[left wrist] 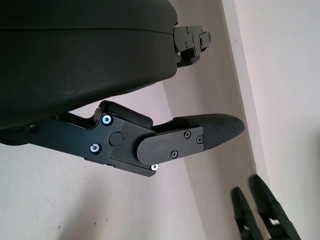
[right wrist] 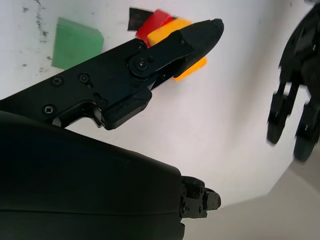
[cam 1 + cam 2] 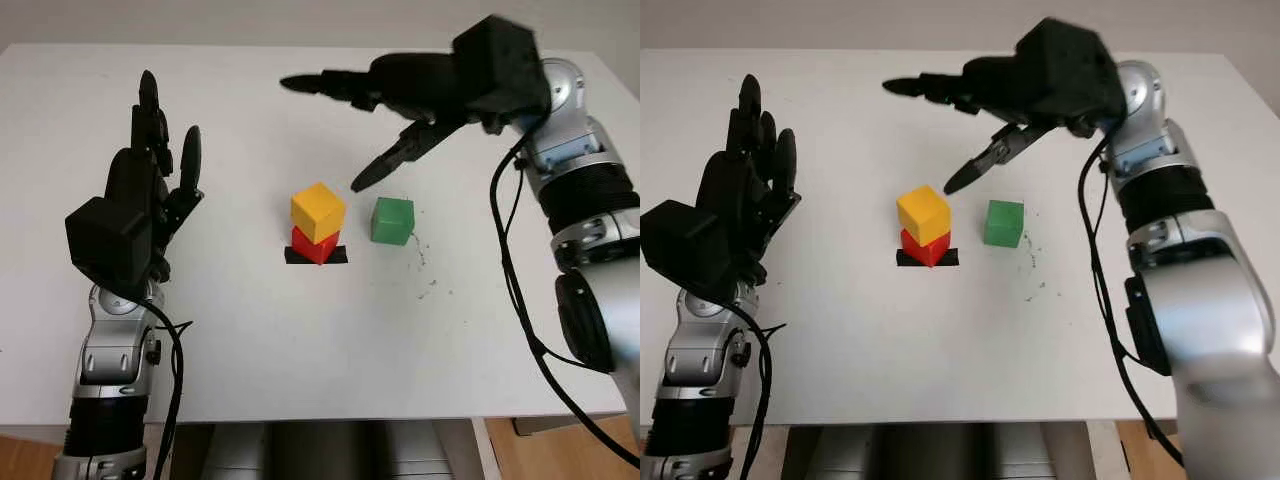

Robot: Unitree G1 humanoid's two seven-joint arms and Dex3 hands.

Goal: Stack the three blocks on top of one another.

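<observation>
Yellow block (image 3: 318,211) sits skewed on red block (image 3: 312,244), which rests on a black tape mark (image 3: 337,255) mid-table (image 3: 300,350). Green block (image 3: 393,220) alone just beside them. Right hand (image 3: 400,95) above the blocks, open, holding nothing. Left hand (image 3: 150,190) raised at left, open.

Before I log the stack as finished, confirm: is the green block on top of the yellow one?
No, the green block sits on the table beside the yellow block, which tops the red block.

On the white tabletop (image 3: 300,350), mid-surface, a yellow cube block (image 3: 318,211) sits atop a red cube block (image 3: 313,245); a green cube block (image 3: 392,220) stands just right of them.
</observation>
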